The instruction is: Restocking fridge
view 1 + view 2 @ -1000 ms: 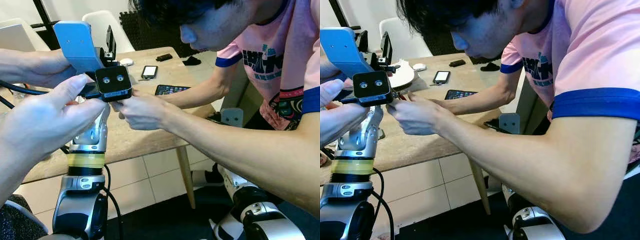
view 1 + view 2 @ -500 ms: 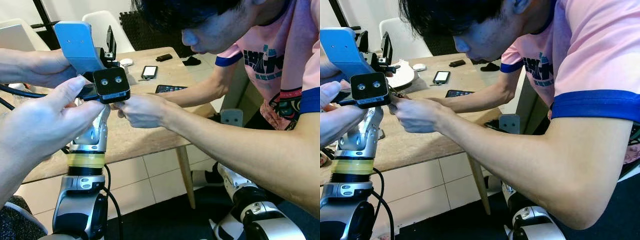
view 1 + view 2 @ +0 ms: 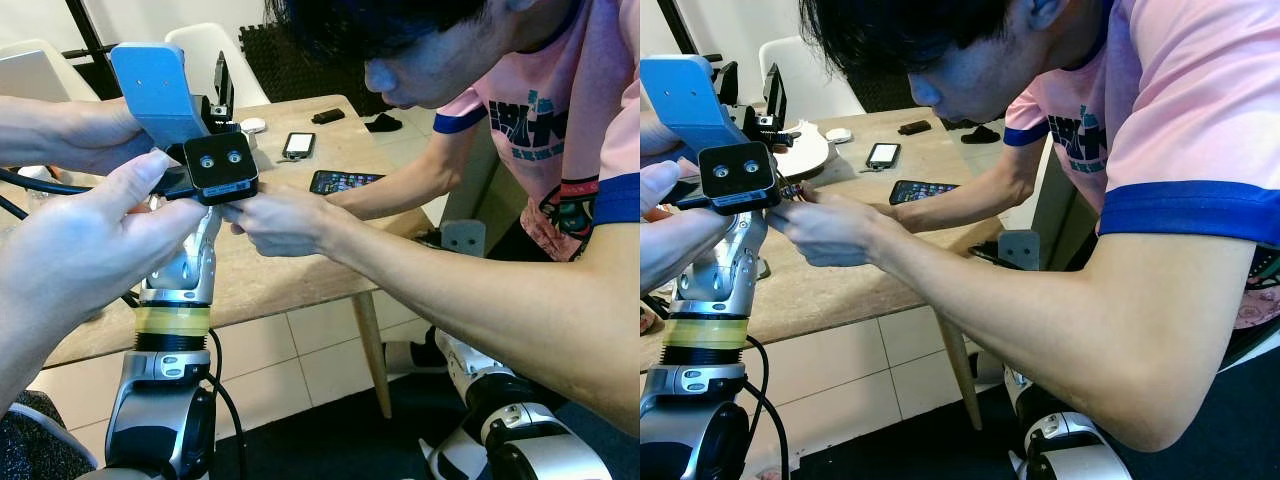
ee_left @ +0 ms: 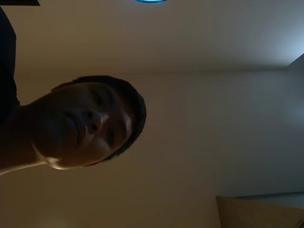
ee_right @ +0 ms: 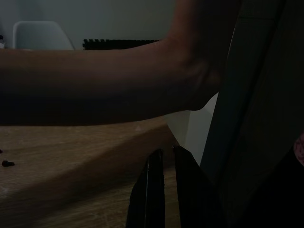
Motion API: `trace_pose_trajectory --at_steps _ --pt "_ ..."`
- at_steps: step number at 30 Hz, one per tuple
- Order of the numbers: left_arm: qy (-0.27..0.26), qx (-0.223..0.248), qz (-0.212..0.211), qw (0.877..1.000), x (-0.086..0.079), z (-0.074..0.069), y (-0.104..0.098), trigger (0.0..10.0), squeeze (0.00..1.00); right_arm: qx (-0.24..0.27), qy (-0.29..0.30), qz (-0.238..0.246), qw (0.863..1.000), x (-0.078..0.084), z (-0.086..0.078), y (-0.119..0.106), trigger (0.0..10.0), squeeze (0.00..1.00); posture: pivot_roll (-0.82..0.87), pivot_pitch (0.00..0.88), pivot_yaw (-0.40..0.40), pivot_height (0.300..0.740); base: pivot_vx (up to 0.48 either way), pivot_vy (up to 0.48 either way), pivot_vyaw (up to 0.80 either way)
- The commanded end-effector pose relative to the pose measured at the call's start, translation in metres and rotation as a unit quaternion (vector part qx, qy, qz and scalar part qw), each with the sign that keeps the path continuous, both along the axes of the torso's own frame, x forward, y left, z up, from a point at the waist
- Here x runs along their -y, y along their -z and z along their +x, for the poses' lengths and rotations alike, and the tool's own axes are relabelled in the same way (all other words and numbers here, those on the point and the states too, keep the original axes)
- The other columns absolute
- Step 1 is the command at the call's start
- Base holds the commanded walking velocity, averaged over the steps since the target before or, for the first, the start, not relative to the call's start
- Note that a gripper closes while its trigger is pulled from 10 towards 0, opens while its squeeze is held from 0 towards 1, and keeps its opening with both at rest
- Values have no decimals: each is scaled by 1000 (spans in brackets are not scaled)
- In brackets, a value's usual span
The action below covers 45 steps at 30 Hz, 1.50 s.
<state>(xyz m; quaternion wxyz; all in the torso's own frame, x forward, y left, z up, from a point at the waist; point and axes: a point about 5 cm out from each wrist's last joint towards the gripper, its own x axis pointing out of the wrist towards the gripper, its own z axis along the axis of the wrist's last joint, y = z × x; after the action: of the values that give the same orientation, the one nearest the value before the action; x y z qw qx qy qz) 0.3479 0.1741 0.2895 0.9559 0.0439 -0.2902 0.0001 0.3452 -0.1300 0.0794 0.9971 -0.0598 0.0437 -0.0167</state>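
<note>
Between frames, little shifted: two people's hands (image 3: 285,222) kept working at the camera (image 3: 221,168) on my raised left arm. My right end effector (image 5: 164,164) hung nearly closed, empty, beside the surface (image 5: 71,161). Restocking hadn't begun; I saw no fridge.

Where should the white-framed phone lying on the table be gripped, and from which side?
Grip the phone across its long edges, coming from straight above. It lies flat, screen up, on the table, so only those thin sides give opposing faces.
</note>
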Motion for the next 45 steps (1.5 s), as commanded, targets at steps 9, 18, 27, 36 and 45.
trace_pose_trajectory --at_steps 9,18,27,36,45 --pt "1 -10 15 1000 3 1 2 10000 0 4 5 5 1000 0 3 -3 10000 0 37 0 40 740 0 0 0" --pt "1 -8 18 1000 2 1 2 10000 0 4 5 5 1000 0 3 -3 10000 0 38 0 40 740 0 0 0" --pt "2 -8 26 1000 4 0 2 10000 0 2 6 5 1000 0 3 -2 10000 0 37 0 40 740 0 0 0" --pt "4 -12 14 1000 3 1 2 10000 0 1 5 4 1000 0 2 -1 10000 0 39 0 39 740 0 0 0" --pt "5 -16 -2 1000 1 2 2 10000 0 -1 3 3 1000 -1 2 0 10000 0 40 0 39 740 0 0 0"
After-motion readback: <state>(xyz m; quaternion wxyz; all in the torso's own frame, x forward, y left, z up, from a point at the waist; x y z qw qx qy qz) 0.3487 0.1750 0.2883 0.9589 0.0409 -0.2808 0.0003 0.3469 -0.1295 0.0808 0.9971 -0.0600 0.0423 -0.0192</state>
